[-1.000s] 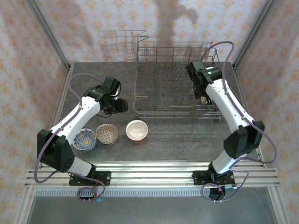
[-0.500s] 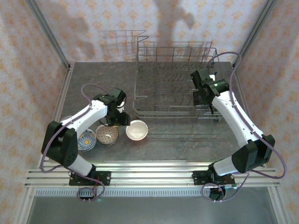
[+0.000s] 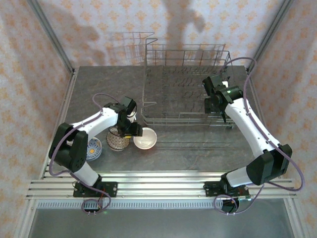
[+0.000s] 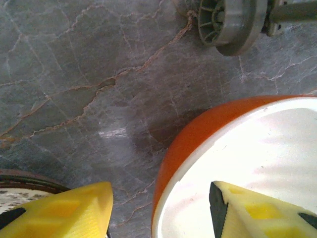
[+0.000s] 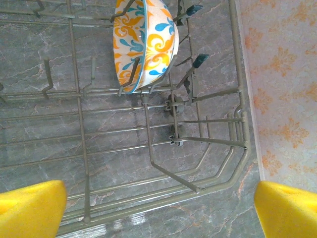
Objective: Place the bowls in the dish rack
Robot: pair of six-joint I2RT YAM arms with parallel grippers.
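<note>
While left gripper straddles rim of orange-sided bowl, jaws part-open, nothing held.
Should lower, then pinch wall squarely; right gripper hangs wide over dish rack.

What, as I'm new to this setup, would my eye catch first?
A large grey wire dish rack stands at far right, an orange-and-blue patterned ceramic bowl propped on edge among its tines. At front left, the open left end effector straddles the rim of an orange-sided white bowl.
</note>
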